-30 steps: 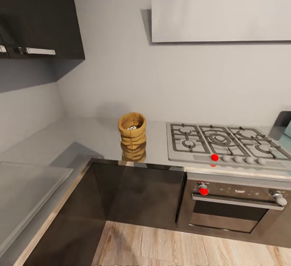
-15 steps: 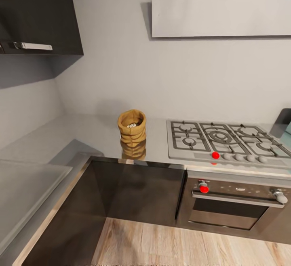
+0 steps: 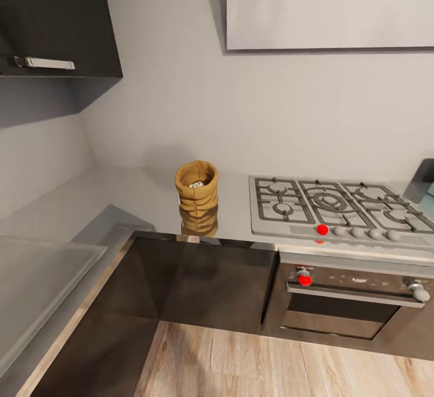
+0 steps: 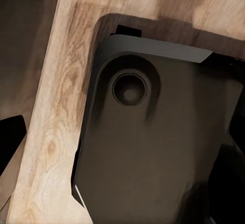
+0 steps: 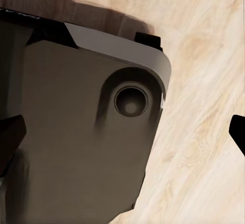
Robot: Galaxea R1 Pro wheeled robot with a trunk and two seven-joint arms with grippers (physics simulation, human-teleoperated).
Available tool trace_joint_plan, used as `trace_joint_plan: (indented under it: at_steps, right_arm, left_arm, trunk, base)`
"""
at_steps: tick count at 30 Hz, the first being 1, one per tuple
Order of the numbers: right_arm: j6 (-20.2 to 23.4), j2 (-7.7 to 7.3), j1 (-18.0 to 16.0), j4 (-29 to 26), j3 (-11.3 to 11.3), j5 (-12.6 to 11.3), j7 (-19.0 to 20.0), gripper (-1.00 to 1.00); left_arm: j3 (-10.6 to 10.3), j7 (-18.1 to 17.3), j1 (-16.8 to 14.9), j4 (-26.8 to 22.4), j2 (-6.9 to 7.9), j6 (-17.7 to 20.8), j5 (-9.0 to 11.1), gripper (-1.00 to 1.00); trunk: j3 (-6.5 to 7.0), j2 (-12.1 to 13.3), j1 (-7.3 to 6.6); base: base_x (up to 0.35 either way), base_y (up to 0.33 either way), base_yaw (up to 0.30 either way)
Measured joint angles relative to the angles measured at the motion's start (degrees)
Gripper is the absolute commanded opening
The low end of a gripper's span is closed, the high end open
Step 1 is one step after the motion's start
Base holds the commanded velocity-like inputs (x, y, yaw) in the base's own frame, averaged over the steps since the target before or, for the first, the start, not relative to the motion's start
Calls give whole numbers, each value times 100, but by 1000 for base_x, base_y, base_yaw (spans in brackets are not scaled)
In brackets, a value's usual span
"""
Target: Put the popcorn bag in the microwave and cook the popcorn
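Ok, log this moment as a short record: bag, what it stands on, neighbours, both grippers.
popcorn bag: upright, whitish kernels visible at its open top
support: countertop, near the front edge
right of the bag: gas hob, apart from it
below the hob: built-in oven, door shut
left gripper: fingers apart, nothing between them, above the robot base
right gripper: fingers apart, nothing between them, above wood floor

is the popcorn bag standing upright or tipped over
Upright. In the head view the popcorn bag stands on the countertop left of the gas hob, its rolled rim facing up with whitish kernels showing inside.
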Motion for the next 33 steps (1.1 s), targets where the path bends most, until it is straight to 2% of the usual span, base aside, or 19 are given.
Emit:
trace_joint_plan:
  at_steps: [26,28,30,32,33]
  right_arm:
    - [-24,-5,0,-49,49,59,47,100]
    - [-10,11,-5,-281,37,49,56,100]
    - [21,48,-6,-736,34,45,71,100]
    - [158,130,-6,-1447,35,36,84,100]
    - [377,211,-7,-1918,38,26,92,100]
  left_arm:
    - [23,1,0,0,0,-8,47,100]
    - [14,0,0,0,0,-8,46,100]
    - [10,0,0,0,0,-8,46,100]
    - [8,1,0,1,-2,-8,45,100]
    - [8,1,0,1,-5,-6,45,100]
  trunk:
    - [-1,0,0]
    - [0,0,0]
    - [0,0,0]
    - [0,0,0]
    - [1,0,0]
  base:
    - [0,0,0]
    - [0,0,0]
    - [0,0,0]
    - [0,0,0]
    - [0,0,0]
